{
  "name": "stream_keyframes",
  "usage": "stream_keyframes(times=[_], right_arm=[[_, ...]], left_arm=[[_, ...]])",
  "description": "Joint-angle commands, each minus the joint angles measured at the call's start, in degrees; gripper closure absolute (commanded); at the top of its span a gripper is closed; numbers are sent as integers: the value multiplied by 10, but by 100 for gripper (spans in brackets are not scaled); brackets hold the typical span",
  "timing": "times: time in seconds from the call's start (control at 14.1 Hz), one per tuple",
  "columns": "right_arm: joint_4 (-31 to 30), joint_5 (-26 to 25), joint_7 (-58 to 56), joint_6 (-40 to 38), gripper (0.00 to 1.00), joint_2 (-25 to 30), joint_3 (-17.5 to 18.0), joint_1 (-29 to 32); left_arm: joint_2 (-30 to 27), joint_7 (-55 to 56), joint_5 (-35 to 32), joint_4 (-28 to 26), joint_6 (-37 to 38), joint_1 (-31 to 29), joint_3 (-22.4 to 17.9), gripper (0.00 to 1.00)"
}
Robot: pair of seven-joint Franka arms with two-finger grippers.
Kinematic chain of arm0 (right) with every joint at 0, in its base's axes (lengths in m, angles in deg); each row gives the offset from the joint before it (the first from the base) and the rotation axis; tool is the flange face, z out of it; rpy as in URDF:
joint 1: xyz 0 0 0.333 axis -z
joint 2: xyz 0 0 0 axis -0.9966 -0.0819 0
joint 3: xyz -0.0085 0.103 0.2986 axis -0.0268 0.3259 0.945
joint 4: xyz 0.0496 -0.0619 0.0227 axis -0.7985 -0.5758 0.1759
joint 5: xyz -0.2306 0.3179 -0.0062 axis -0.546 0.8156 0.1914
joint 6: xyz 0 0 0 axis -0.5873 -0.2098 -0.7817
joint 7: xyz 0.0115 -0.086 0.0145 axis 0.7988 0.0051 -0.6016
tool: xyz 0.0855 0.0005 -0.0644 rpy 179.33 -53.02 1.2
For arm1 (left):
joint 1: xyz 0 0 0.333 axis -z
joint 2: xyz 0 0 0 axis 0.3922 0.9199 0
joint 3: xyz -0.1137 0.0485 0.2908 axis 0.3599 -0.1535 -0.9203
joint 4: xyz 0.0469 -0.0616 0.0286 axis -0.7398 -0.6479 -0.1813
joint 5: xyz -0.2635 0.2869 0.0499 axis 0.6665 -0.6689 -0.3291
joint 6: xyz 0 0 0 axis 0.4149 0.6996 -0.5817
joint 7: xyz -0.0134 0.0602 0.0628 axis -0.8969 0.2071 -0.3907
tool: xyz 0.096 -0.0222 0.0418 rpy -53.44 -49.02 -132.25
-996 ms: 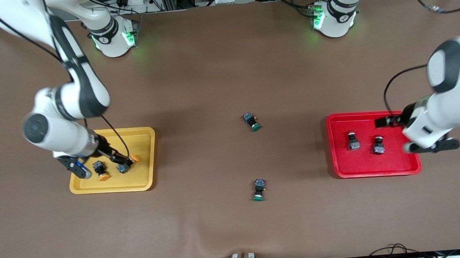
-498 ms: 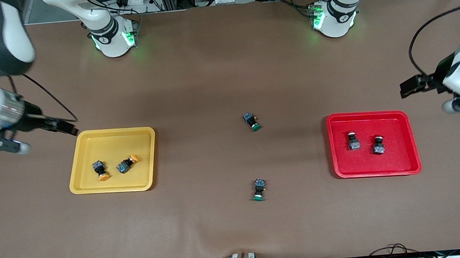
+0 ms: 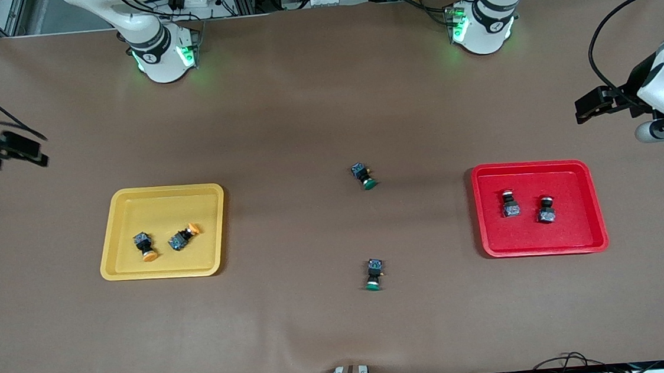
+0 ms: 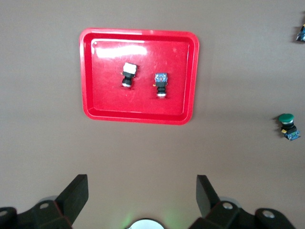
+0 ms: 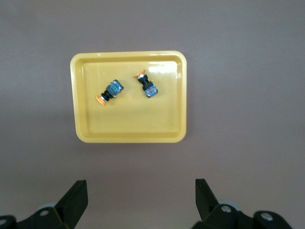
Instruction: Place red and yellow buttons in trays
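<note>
Two orange-yellow capped buttons [image 3: 145, 246] [image 3: 182, 237] lie on their sides in the yellow tray [image 3: 162, 209]. In the right wrist view the same pair [image 5: 108, 91] [image 5: 147, 85] lies in that tray [image 5: 128, 129]. Two dark-bodied buttons [image 3: 509, 204] [image 3: 545, 210] rest in the red tray [image 3: 545, 178], their caps hard to make out against the red. My left gripper [image 4: 141, 185] hangs open and empty, high over bare table beside the red tray [image 4: 138, 102]. My right gripper [image 5: 140, 187] is open and empty, high up at the right arm's end of the table.
Two green-capped switches lie on the brown table between the trays, one [image 3: 363, 176] farther from the front camera than the other [image 3: 374, 274]. Both arm bases [image 3: 161, 51] [image 3: 482, 23] stand along the table's edge farthest from that camera.
Both arms have lifted away from their trays and swung out toward the table's ends. The right gripper left the yellow tray, the left one left the red tray. All buttons stayed put.
</note>
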Motion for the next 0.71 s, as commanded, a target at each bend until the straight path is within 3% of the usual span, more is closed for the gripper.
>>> stream_keyframes(times=[0.0,0.43,0.64], right_arm=[[-31,-17,-10,5,0,47,12,4],[-115,-20,-10,27,0,126,7,-30],[-119,-20,-20,32,0,137,-1,-39]], left_arm=[[-18,-4,6,-5,25,-4,8,0],[-31,-13,7,-16,62,-4,11,0],[-84,-13,6,-83,2,-4,8,0]])
